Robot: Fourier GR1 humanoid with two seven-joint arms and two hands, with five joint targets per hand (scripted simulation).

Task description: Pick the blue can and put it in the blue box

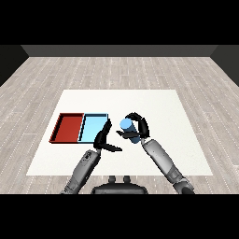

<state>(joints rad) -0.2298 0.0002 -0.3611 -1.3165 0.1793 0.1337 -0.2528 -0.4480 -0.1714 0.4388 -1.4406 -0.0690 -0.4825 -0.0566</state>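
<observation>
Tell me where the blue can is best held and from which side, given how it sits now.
Around its round side wall, from the right, as the right hand does now: fingers curled round the blue can, which is tilted with its end facing left toward the light blue tray. That probably leaves the tray-side end free. The left hand is open beside the tray.

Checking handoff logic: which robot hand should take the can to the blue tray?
Left. The right robot hand is already curled round the blue can; the left robot hand is open beside the light blue tray.
</observation>
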